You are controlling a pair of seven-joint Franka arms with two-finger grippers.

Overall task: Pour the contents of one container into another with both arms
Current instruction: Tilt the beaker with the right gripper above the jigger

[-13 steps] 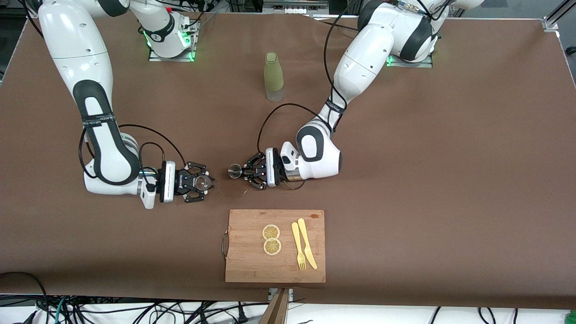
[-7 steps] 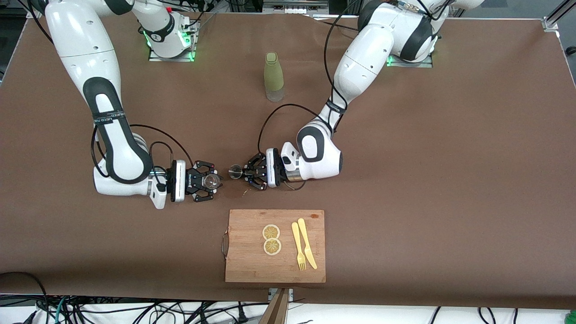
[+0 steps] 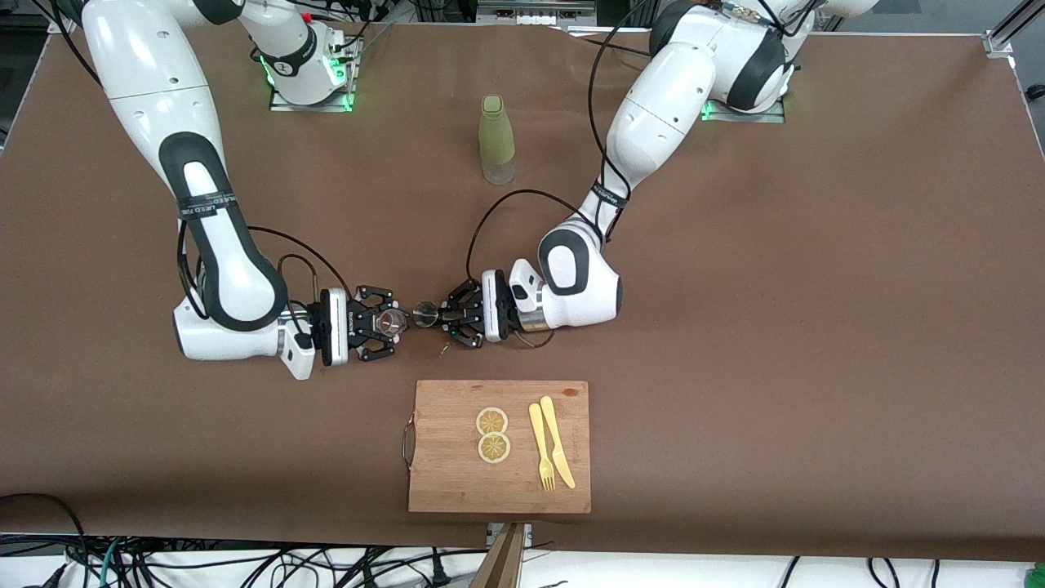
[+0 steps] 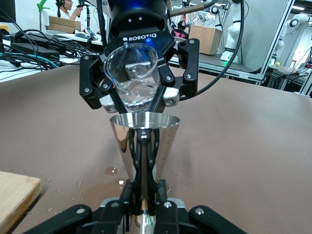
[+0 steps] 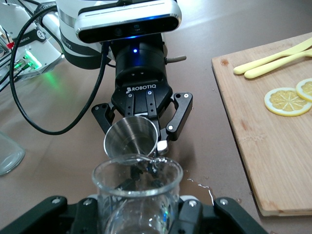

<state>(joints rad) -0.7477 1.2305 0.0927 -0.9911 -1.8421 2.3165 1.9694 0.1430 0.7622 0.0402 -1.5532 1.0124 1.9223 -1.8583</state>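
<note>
My right gripper is clamped on a small clear glass cup, tipped toward the conical polished steel cup that my left gripper grips tight, both over the brown worktop just beside the wooden cutting board. From the front the two cups look merely close; my left wrist view shows the glass rim above the steel mouth. My right wrist view shows water at the glass lip and droplets on the worktop. A tall green bottle stands farther off.
</note>
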